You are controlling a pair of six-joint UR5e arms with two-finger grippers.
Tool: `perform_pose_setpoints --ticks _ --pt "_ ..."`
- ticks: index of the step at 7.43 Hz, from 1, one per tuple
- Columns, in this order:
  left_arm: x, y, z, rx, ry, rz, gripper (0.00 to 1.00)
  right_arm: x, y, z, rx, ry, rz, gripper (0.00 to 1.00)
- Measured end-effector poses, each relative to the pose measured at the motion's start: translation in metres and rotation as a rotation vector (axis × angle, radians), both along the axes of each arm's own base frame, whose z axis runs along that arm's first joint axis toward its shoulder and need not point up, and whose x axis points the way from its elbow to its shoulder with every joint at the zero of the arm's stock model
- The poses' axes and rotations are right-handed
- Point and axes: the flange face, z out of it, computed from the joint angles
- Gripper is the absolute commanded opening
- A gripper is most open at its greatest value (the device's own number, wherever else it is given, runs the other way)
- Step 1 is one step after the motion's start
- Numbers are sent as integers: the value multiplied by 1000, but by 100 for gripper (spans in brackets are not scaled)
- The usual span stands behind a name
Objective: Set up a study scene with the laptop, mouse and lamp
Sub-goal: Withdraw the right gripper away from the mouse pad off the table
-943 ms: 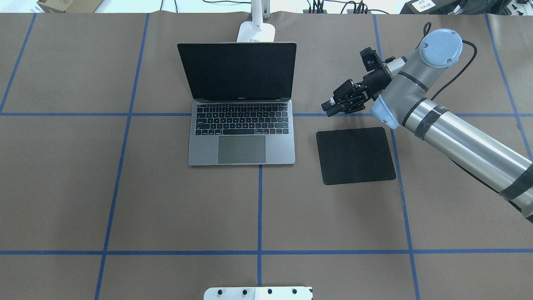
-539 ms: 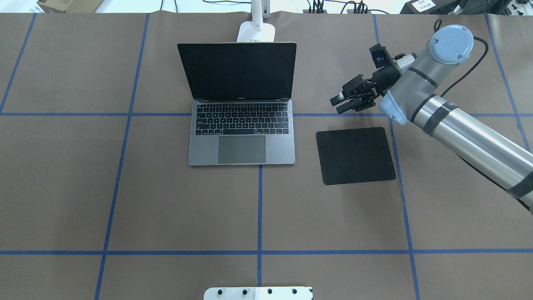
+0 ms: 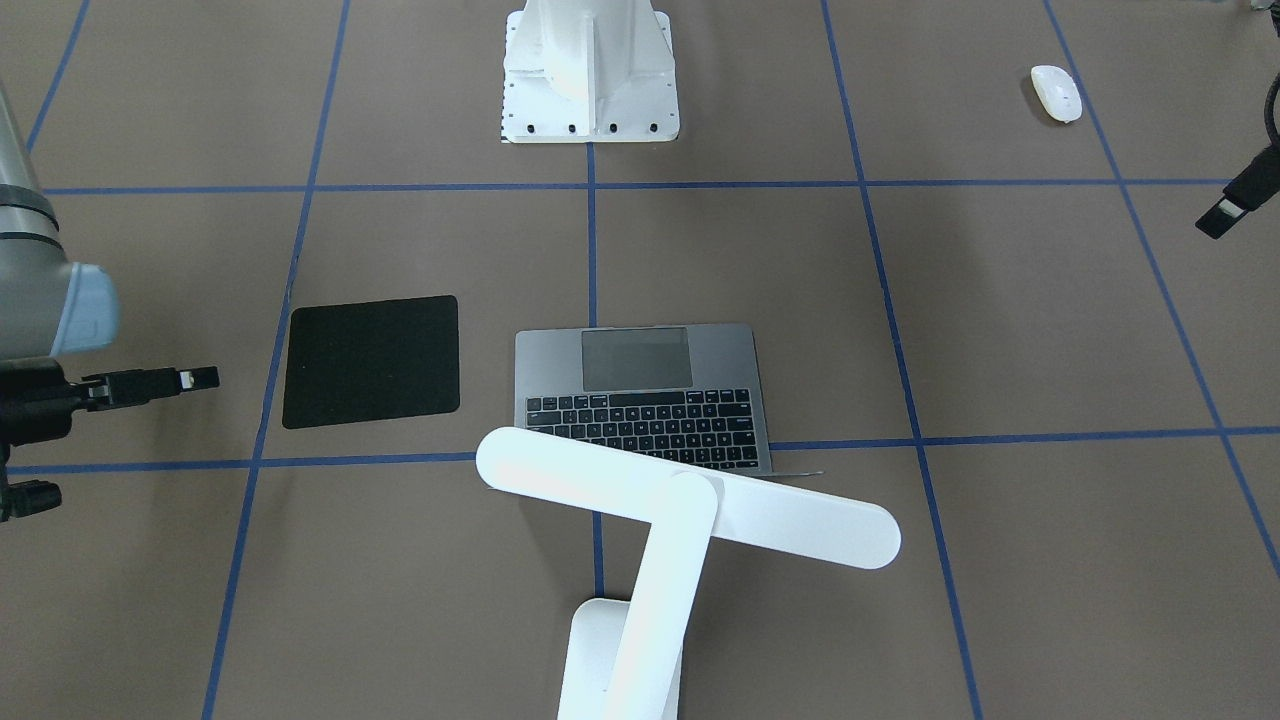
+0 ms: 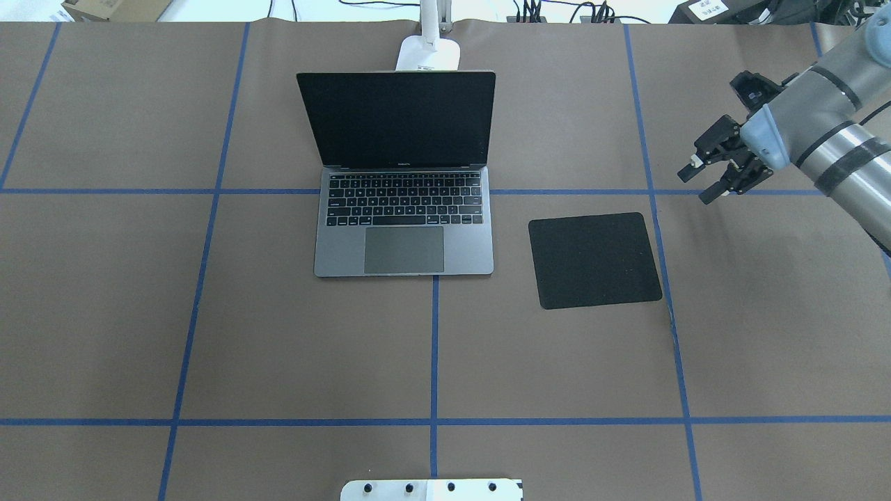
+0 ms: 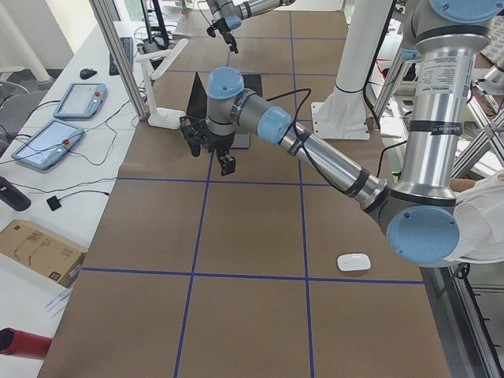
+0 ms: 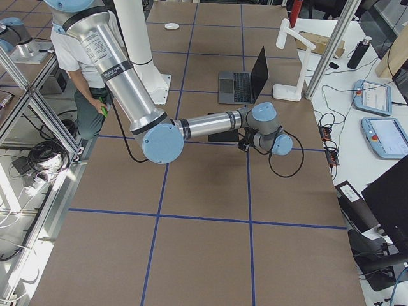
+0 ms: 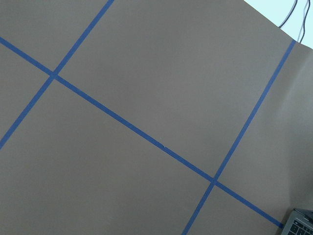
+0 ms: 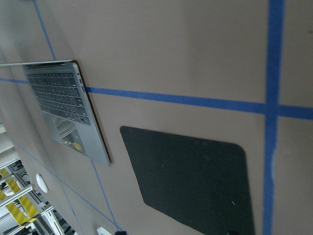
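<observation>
The brown surface [image 4: 278,348] carries a blue tape grid. The laptop [image 4: 404,229] stands open at its middle, screen dark; the writing under the screen is too small to read. The lamp [image 3: 690,510] stands just behind it, bar head over the lid's top edge, and the label on its base is unreadable. A black mat [image 4: 594,259] lies near the laptop's right side. The right tool [image 4: 698,182] hangs beyond the mat's far right corner - fingers spread, empty. The left tool [image 5: 208,148] hangs left of the laptop; it is wide open. The mouse [image 3: 1056,92] lies on the robot's left, near its base - well apart from everything.
</observation>
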Motion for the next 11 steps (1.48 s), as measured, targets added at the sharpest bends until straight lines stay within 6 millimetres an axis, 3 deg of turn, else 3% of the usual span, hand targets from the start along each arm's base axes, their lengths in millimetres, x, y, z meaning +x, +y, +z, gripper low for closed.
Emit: perform_pose_setpoints --ticks 2,5,6,7,9,11 --pt "3 28 26 124 -44 150 99 37 4 8 -21 142 -125 75" --pt "38 71 53 253 -147 394 99 101 -9 21 247 311 -252 80" --pt "50 90 64 269 -192 443 100 119 -12 31 359 338 -241 85" --pt "50 114 84 286 -210 466 100 133 -12 34 446 350 -215 99" --pt "27 174 163 316 -204 451 100 154 -15 19 538 364 -159 99" --pt "10 213 238 304 -174 392 99 170 -18 5 586 369 -119 99"
